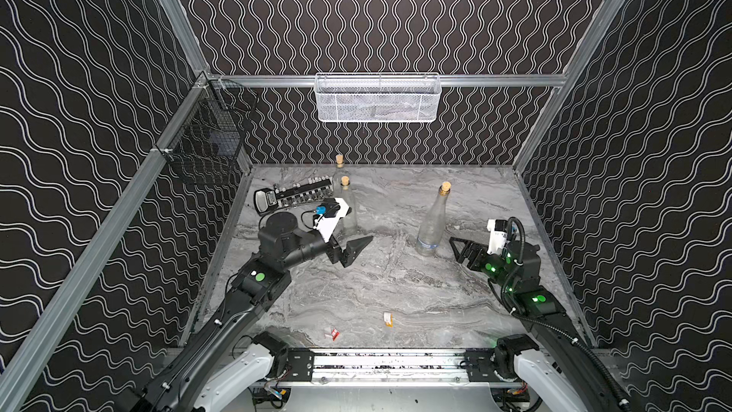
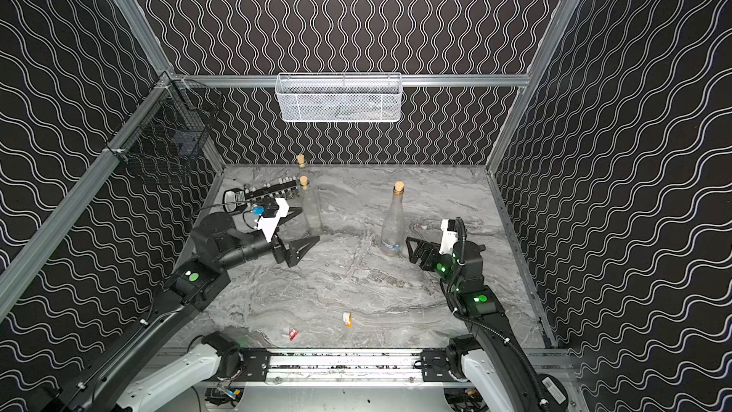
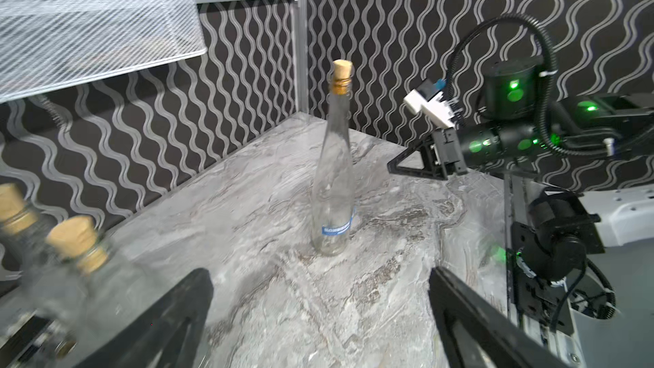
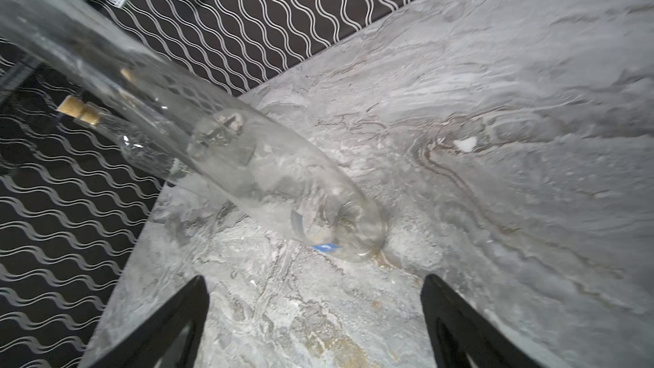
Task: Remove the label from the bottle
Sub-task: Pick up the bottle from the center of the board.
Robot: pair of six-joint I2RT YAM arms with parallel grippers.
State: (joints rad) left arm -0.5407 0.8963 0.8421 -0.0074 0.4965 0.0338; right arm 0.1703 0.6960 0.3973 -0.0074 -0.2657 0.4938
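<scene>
In both top views the corked bottle (image 1: 431, 219) stands upright on the table (image 1: 396, 291), right of centre, with a blue label (image 1: 427, 246) near its base. The right gripper (image 1: 455, 248) sits just beside that base, not touching it. The left gripper (image 1: 360, 224) is well apart on the bottle's other side.

In the left wrist view the left jaws are spread wide with nothing between them, facing the bottle.

In the right wrist view the right jaws are also wide and empty, and the bottle's base lies just ahead, clear of both fingers.
</scene>
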